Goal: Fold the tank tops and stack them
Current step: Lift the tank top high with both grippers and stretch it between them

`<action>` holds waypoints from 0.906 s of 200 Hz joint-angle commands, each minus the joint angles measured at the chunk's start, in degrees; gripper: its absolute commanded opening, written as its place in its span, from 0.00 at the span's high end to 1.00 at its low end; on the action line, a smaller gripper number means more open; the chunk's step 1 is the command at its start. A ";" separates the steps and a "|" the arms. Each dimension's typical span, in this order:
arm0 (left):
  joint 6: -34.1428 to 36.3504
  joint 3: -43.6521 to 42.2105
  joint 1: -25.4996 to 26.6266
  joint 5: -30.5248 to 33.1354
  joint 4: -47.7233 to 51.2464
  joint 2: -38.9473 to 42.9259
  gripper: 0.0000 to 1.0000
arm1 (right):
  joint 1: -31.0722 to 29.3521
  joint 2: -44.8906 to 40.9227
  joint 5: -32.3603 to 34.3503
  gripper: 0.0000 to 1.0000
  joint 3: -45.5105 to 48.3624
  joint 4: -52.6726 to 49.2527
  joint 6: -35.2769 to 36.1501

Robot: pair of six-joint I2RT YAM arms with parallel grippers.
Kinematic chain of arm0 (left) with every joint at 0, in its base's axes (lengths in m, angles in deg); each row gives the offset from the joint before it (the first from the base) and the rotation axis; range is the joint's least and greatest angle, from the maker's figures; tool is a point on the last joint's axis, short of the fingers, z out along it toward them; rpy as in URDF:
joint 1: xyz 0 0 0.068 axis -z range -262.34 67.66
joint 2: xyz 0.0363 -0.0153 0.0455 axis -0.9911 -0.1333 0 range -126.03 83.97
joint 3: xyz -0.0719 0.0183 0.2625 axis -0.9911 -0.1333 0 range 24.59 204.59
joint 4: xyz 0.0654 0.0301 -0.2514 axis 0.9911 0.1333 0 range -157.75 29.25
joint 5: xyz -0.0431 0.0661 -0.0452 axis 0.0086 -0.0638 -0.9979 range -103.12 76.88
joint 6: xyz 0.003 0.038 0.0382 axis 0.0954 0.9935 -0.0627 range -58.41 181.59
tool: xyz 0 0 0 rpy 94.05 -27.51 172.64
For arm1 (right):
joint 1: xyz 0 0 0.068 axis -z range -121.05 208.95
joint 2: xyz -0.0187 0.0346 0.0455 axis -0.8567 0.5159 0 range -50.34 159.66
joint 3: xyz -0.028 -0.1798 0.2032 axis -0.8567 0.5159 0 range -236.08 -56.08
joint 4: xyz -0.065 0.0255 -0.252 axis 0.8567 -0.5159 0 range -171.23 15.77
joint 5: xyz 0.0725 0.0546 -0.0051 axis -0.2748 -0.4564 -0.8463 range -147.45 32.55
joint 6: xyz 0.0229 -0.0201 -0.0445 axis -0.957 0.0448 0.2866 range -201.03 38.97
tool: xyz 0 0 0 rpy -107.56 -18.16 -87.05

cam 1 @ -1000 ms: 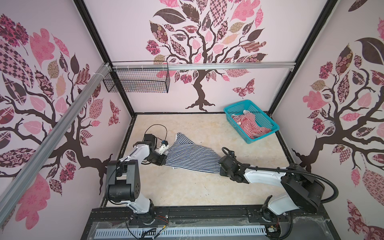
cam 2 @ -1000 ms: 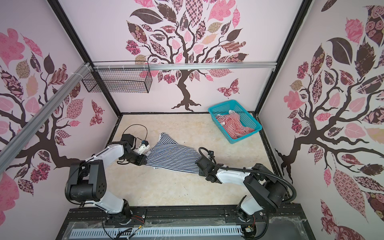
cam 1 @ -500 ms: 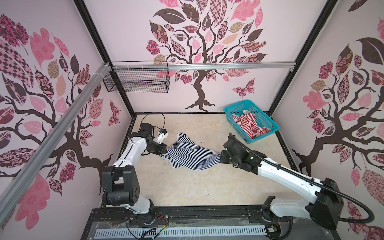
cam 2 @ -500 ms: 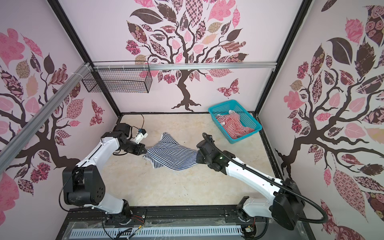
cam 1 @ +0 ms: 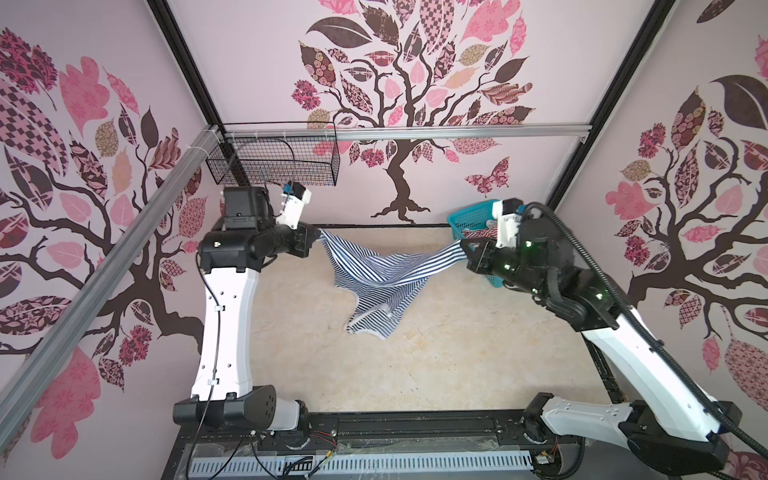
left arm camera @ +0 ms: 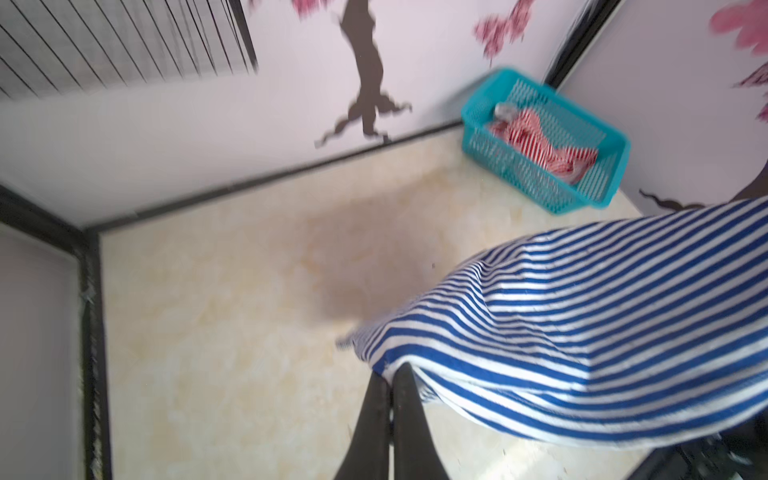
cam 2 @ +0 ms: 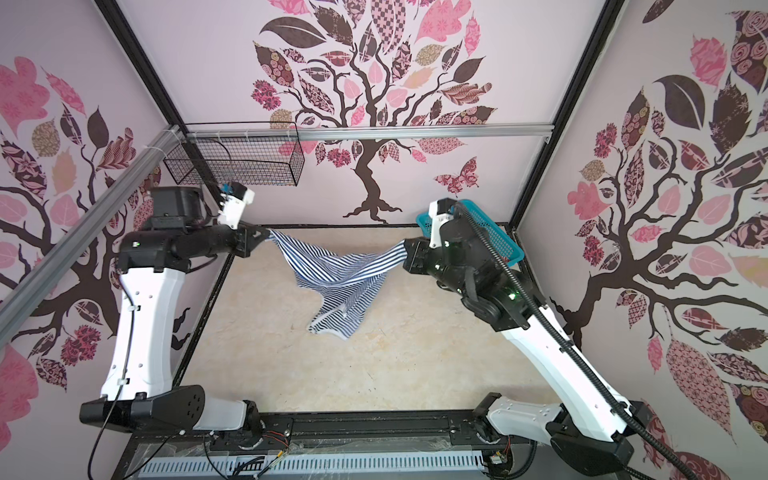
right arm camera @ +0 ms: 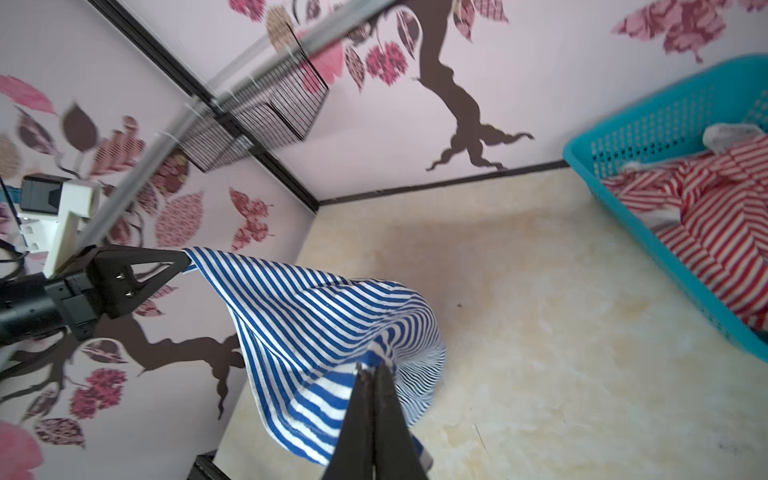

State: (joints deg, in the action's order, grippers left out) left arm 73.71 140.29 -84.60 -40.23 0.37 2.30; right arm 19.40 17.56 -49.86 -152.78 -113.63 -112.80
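Observation:
The navy-and-white striped tank top (cam 1: 376, 272) (cam 2: 338, 276) hangs in the air between both arms, sagging in the middle with its lower end trailing toward the table. My left gripper (cam 1: 318, 240) (left arm camera: 391, 372) is shut on one end of it. At the other end my right gripper (cam 1: 464, 249) (right arm camera: 373, 368) is shut on the cloth. The red-and-white striped tank top (left arm camera: 536, 139) (right arm camera: 715, 220) lies crumpled inside the teal mesh basket (left arm camera: 540, 183) at the back right corner; in both top views my right arm hides most of it.
A black wire basket (cam 1: 272, 162) hangs on the back wall rail at the left. The beige table (cam 1: 415, 365) is walled on three sides, with a black rail along the front edge (cam 1: 415, 424).
Both arms have risen and spread apart, lifting the navy-and-white top off the table and stretching it between them. Both grippers have stayed shut on it.

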 commanded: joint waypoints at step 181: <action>-5.44 -1.53 -0.20 13.99 -9.44 22.50 1.00 | 0.09 -1.97 -0.85 1.00 -21.44 -13.84 0.40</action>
State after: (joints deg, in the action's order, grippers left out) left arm 69.44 142.26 -84.60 -28.74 -3.85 27.85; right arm 19.40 11.44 -54.56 -173.33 -125.21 -114.28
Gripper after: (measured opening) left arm 0.047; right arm 0.046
